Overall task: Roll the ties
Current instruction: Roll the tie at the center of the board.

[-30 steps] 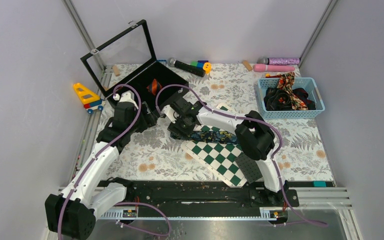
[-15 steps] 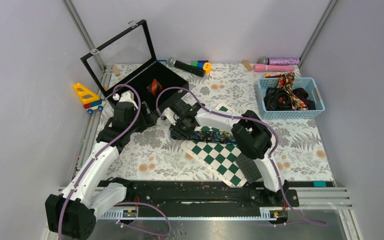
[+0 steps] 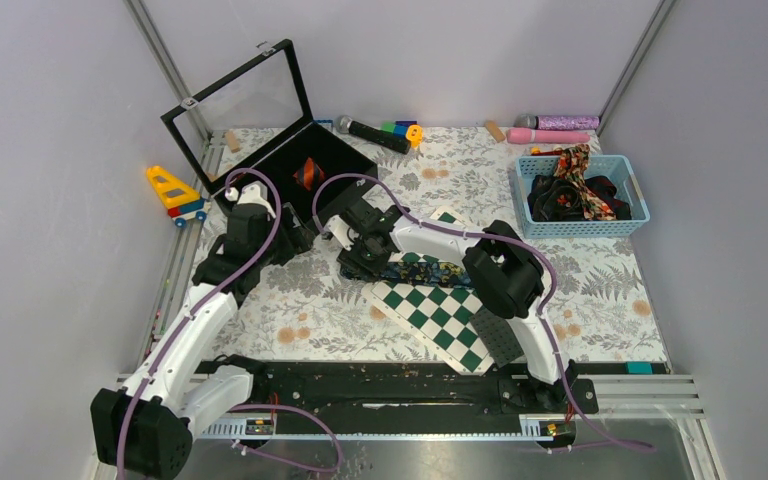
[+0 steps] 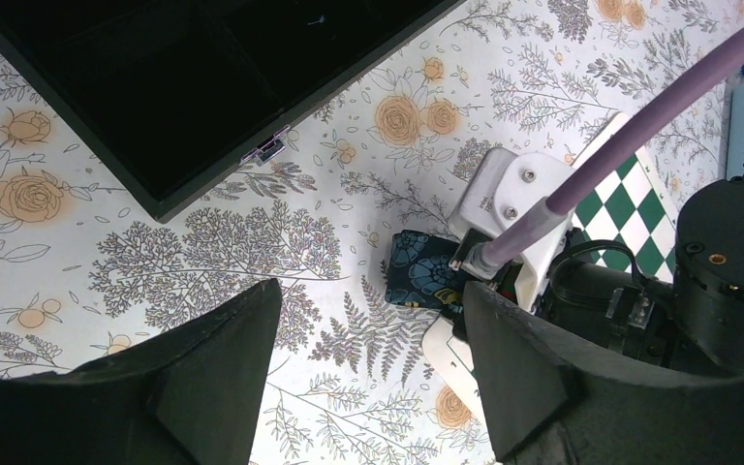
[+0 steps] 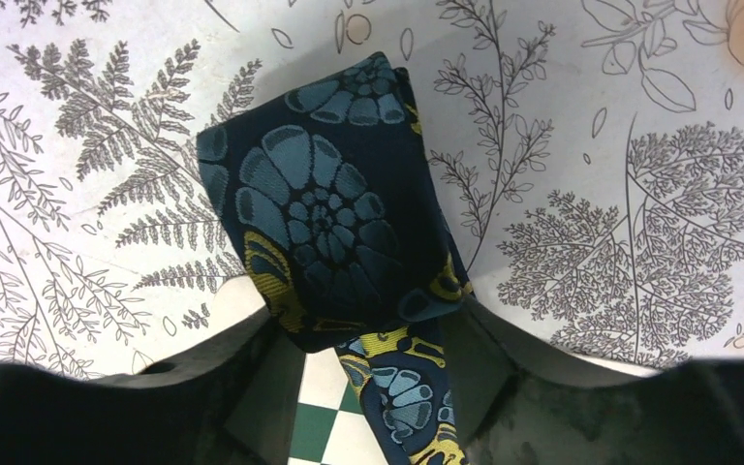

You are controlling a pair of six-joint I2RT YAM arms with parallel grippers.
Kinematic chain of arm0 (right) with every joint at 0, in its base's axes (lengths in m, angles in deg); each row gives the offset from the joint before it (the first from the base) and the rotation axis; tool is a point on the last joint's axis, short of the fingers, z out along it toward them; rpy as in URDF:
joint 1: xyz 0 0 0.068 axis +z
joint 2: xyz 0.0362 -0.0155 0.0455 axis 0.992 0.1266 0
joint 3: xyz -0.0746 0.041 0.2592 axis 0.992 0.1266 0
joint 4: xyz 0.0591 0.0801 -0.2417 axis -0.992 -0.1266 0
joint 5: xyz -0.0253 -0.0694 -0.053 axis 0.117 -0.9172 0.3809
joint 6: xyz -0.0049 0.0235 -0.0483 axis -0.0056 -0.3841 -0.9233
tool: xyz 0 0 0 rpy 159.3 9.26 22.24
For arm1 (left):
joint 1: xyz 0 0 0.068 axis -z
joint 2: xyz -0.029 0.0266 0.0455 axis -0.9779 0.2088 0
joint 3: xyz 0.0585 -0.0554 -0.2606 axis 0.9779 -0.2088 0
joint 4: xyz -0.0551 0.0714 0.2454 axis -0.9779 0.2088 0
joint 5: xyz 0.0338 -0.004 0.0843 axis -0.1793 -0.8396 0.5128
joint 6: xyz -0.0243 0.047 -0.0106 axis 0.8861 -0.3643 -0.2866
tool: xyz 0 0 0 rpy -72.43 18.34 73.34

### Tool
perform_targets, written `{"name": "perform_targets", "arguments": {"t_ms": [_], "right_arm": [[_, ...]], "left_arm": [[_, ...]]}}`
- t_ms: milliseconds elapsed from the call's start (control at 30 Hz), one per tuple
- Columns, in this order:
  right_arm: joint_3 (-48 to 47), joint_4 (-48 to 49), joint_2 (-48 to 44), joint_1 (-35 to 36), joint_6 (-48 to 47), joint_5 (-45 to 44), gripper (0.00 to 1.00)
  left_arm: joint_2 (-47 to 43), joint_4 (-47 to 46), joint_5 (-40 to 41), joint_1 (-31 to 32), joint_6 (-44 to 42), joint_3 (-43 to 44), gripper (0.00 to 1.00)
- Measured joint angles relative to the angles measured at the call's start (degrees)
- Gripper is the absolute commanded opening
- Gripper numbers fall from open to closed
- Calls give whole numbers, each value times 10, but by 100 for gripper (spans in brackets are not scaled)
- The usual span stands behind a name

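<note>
Straddling the folded end of the dark floral tie with the part-open right pincer, one finger to each side of the cloth. Shows, in the right wrist view, that end doubled over into a short flap of blue petals and yellow flecks, jutting past the fingertips over the fern-printed table. Runs back from there between the fingers and across a green-and-white chequered board, lying flat on it. Sits near the middle of the table, with the folded end just off the board's left side, on the tablecloth.

Hangs the left pincer near that end, wide open, with nothing between its dark fingers but patterned cloth. Faces the right pincer there, apart from the tie and not touching it.

Has a black case lying open just beyond the left pincer, with a red-and-black striped tie, bundled small, inside one of its compartments. Has more ties heaped in a blue basket at the far right of the table, well apart from both arms.
</note>
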Motion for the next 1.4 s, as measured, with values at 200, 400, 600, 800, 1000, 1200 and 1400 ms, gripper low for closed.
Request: {"name": "perform_targets", "arguments": {"t_ms": [200, 400, 600, 800, 1000, 1200, 1400], "right_arm": [[3, 0, -7, 0, 8, 14, 71], [30, 19, -73, 0, 62, 24, 77], [61, 76, -165, -1, 157, 10, 64], [78, 129, -183, -21, 275, 16, 32], [104, 174, -159, -50, 363, 58, 20], [151, 248, -121, -50, 421, 102, 20], [235, 406, -118, -59, 504, 161, 18]], "left_arm": [[2, -6, -8, -1, 2, -3, 71], [19, -19, -31, -2, 7, -7, 71], [21, -38, -51, -2, 11, -15, 70], [42, -63, -75, -2, 19, -27, 69], [48, -75, -87, -3, 23, -30, 69], [48, -82, -92, -3, 25, -39, 68], [49, -83, -96, -3, 25, -42, 68]]}}
